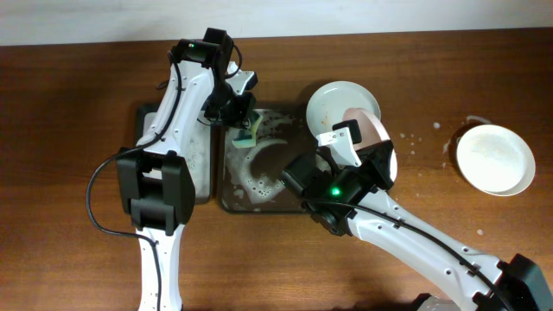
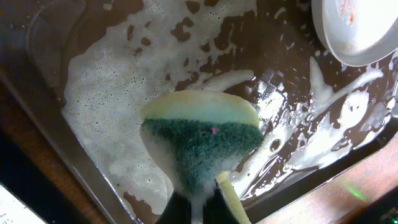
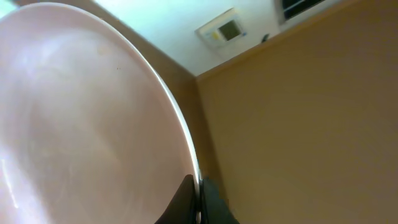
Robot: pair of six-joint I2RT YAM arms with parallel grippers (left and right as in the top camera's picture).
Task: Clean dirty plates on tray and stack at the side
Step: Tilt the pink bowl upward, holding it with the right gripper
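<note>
Your left gripper [image 2: 198,208] is clamped on a green-faced sponge [image 2: 199,140] over the foam-streaked tray [image 1: 259,208]. Your right arm covers the tray's right end. Your right gripper [image 3: 198,202] pinches the rim of a tilted pink plate [image 1: 370,131] above that end. A smudged pale plate [image 1: 333,104] lies at the tray's far corner, and a white plate [image 1: 494,158] sits well apart on the table [image 1: 69,130]: three plates, one sponge.

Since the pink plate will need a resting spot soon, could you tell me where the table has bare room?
Bare table wood lies between the pink plate in the right gripper and the white plate at the right edge, apart from a few foam flecks. The foamy tray is crowded: the left gripper holds the sponge there beside a smudged plate.
</note>
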